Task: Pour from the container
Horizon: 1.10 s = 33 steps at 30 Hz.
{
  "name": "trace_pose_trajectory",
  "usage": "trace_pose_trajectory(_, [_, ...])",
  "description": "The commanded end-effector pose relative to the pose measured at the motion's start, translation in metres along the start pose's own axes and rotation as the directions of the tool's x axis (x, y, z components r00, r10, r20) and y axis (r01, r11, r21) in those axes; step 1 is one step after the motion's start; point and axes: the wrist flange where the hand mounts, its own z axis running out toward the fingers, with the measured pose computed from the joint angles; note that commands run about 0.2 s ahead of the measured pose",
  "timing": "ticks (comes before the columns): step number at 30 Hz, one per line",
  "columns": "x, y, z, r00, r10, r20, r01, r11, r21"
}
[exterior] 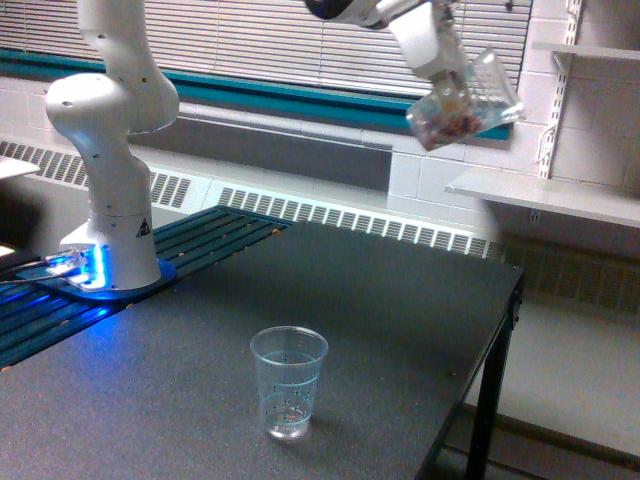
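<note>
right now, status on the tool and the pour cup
Tool shut on the container, high above the table, tilted. Bits inside, none spilling. Empty cup upright below, off to the exterior view's left. Path between clear.

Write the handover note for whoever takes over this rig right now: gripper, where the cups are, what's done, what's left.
Gripper: shut on the held cup, high up at the exterior view's upper right, cup tilted, reddish-brown bits inside.
Empty cup: upright on the dark table, near the front edge, well below and to the exterior view's left of the held cup.
Done: held cup lifted and carried in the air.
Left: bring it over the empty cup and pour; nothing seems poured yet.
</note>
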Motion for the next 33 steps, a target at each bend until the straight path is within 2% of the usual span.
trace_pose_trajectory(1, [0.005,0.039,0.004,0.999,-0.047,-0.012,0.047,0.999,-0.027])
trace_pose_trajectory(10, [-0.019,0.09,0.024,0.998,-0.049,0.039,0.051,0.998,-0.044])
trace_pose_trajectory(18, [-0.043,0.136,0.034,0.996,-0.049,0.07,0.053,0.997,-0.063])
trace_pose_trajectory(33, [-0.065,0.21,0.036,0.992,-0.071,0.106,0.087,0.984,-0.156])
